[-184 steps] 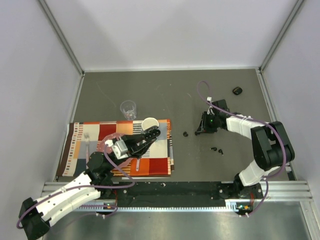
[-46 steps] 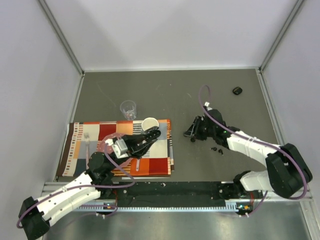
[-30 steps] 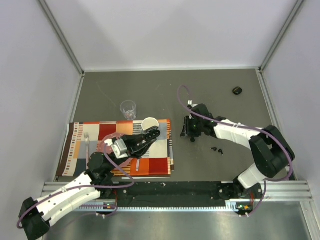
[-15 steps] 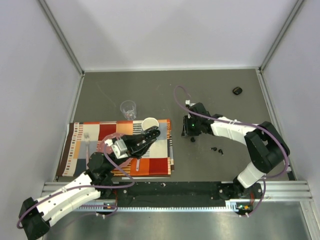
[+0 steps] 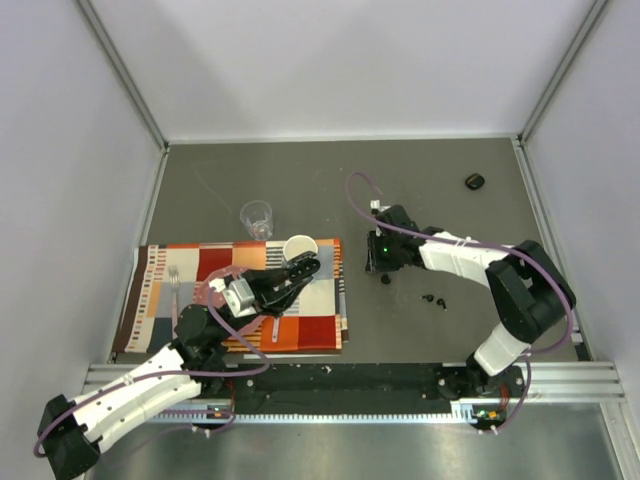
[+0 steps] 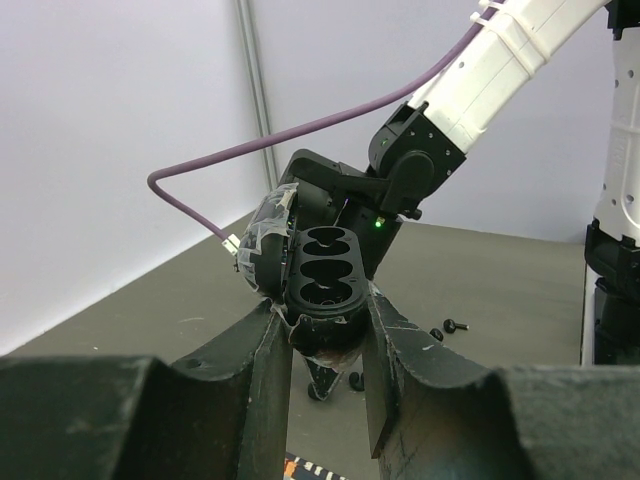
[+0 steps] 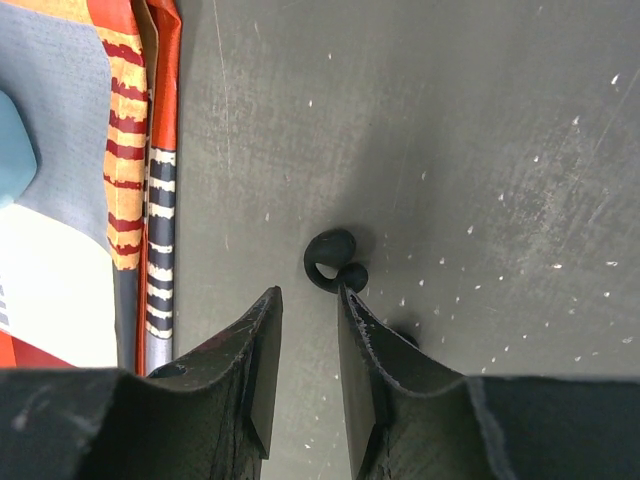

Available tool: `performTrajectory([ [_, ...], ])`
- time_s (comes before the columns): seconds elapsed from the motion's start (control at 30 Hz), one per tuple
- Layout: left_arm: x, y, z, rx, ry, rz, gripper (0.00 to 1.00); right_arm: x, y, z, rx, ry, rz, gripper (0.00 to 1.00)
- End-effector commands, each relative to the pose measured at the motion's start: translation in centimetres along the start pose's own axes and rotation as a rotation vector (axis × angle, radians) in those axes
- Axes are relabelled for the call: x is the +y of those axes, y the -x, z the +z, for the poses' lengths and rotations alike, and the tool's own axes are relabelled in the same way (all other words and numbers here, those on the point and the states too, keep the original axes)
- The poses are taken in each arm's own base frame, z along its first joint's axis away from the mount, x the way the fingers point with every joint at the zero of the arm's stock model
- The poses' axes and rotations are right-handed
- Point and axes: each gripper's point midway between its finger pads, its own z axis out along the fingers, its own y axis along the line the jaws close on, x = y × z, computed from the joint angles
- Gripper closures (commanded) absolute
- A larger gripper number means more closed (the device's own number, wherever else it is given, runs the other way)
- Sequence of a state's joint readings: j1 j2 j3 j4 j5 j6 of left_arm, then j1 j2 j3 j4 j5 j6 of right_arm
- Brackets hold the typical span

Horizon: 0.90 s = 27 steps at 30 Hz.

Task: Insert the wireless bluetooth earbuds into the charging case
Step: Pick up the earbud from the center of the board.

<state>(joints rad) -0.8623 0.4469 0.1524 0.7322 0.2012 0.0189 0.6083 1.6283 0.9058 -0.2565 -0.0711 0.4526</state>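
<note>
My left gripper (image 5: pixel 300 272) is shut on an open black charging case (image 6: pixel 325 285) and holds it above the mat; both wells show empty. My right gripper (image 5: pixel 373 262) points down at the table, its jaws a narrow gap apart and empty. In the right wrist view a tiny black earbud (image 7: pixel 332 260) lies just past the gripper (image 7: pixel 308 292) and touches the right fingertip. A second bud (image 5: pixel 386 279) lies beside it, partly hidden behind the right finger (image 7: pixel 400 335). Two more buds (image 5: pixel 434 299) lie to the right, also seen in the left wrist view (image 6: pixel 447 328).
A striped placemat (image 5: pixel 200 300) carries a white mug (image 5: pixel 298 247) and a fork (image 5: pixel 174 290); its edge shows in the right wrist view (image 7: pixel 150 200). A clear glass (image 5: pixel 257 217) stands behind the mat. A second black oval case (image 5: pixel 474 181) lies far right.
My right arm has shifted a little left, keeping its gripper low, to the earbud near the mat's edge. In the last half second it barely moves. The left arm is still.
</note>
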Motion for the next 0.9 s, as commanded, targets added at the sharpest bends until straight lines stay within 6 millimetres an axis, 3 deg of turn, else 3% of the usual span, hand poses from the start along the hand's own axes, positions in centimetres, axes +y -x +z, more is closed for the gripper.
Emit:
performTrajectory([
  [0.0,0.3,0.6,-0.1,-0.027,0.016,0.013,1.0,0.3,1.5,0.2,-0.031,-0.022,-0.034,0.71],
  [0.87,0.4,0.4,-0.1,-0.023,0.021,0.011,1.0,-0.9,2.4,0.8,-0.032,-0.098,-0.085,0.72],
])
